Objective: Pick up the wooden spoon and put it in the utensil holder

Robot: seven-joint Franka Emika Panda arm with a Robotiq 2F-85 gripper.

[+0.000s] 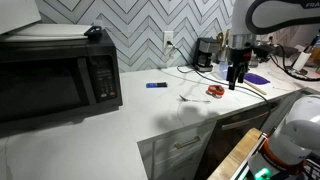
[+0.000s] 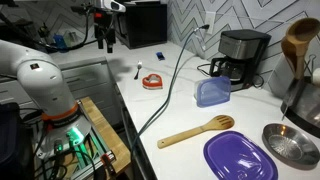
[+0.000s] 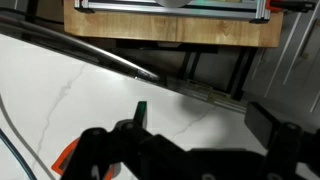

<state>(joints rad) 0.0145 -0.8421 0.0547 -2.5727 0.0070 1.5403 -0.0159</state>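
The wooden spoon (image 2: pixel 195 131) lies flat on the white counter, between a translucent blue lid and the purple dish. The utensil holder (image 2: pixel 298 62) stands at the far right edge, with tan wooden utensils sticking up; its cup is mostly hidden. My gripper (image 2: pixel 106 38) hangs above the other end of the counter, far from the spoon, and also shows in an exterior view (image 1: pixel 236 76). In the wrist view my gripper (image 3: pixel 190 135) is open and empty over bare counter.
A small red object (image 2: pixel 152 81) lies near the gripper. A black coffee maker (image 2: pixel 243 55), the blue lid (image 2: pixel 212 94), the flat purple dish (image 2: pixel 240 157) and a metal bowl (image 2: pixel 290 143) surround the spoon. A cable (image 2: pixel 178 75) crosses the counter. A black microwave (image 1: pixel 55 75) stands at the far end.
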